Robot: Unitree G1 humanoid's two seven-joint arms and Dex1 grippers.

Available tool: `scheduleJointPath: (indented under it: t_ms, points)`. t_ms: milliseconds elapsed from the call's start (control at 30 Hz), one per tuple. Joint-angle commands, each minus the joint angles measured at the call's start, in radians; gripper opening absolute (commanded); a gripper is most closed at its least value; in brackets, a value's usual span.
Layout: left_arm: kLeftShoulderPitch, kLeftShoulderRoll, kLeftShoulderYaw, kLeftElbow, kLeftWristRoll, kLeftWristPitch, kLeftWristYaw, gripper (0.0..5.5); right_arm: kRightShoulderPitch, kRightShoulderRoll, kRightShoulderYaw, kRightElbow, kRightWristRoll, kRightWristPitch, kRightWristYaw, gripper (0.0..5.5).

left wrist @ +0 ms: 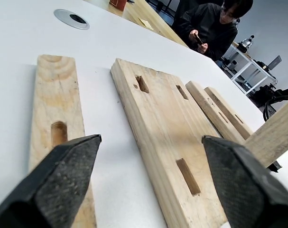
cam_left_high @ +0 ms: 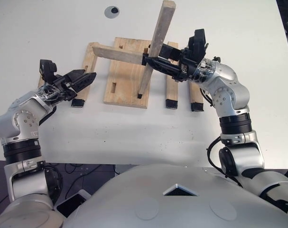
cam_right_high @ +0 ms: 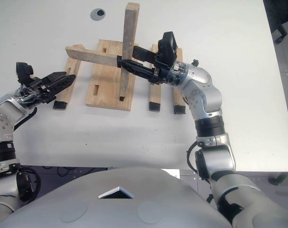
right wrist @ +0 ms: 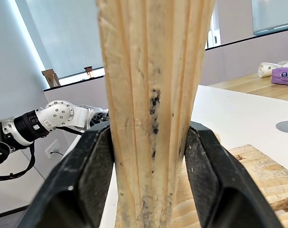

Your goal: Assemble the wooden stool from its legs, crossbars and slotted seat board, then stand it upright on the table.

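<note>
Stool leg (cam_left_high: 159, 33) is standing tilted on the slotted seat board (cam_left_high: 122, 88), which is lying flat on the table (cam_left_high: 238, 33). Right gripper (cam_left_high: 148, 61) is pinching that leg, with a crossbar (cam_left_high: 116, 53) sticking out leftward. Left gripper (cam_left_high: 88, 80) is hovering, fingers spread, over a flat-lying leg (cam_left_high: 90, 64).

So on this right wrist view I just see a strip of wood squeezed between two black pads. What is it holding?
Observer: The right gripper grips a stool leg that stands tilted, with its lower end down on the slotted seat board.
Operator: Is that leg on its own?
Observer: No, a crossbar sticks out sideways from it, toward the robot's left.
Operator: And the other arm I glimpse behind it?
Observer: Its left gripper is open, hovering by a spare leg that lies flat to the left of the board.
</note>
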Motion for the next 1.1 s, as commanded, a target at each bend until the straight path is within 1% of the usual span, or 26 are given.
scheduleJointPath:
  t_ms: [33,467,800,900,1100]
  points:
    - [-0.013,-0.011,0.02,-0.007,-0.016,0.021,0.017,3.91,-0.021,-0.027,0.003,0.015,-0.059,-0.019,-0.021,2.07]
    - [-0.018,-0.029,0.031,-0.011,-0.027,0.04,0.038,3.91,-0.048,-0.026,0.018,0.035,-0.138,-0.13,-0.01,2.07]
    - [-0.012,-0.034,0.036,-0.021,-0.027,0.042,0.044,3.91,-0.046,-0.04,0.027,0.056,-0.162,-0.157,0.014,2.07]
    - [-0.011,-0.036,0.034,-0.02,-0.025,0.04,0.046,3.91,-0.038,-0.051,0.048,0.068,-0.186,-0.16,0.025,2.07]
    - [-0.01,-0.044,0.03,-0.014,-0.016,0.031,0.052,3.91,-0.012,-0.11,0.135,0.133,-0.281,-0.186,0.037,2.07]
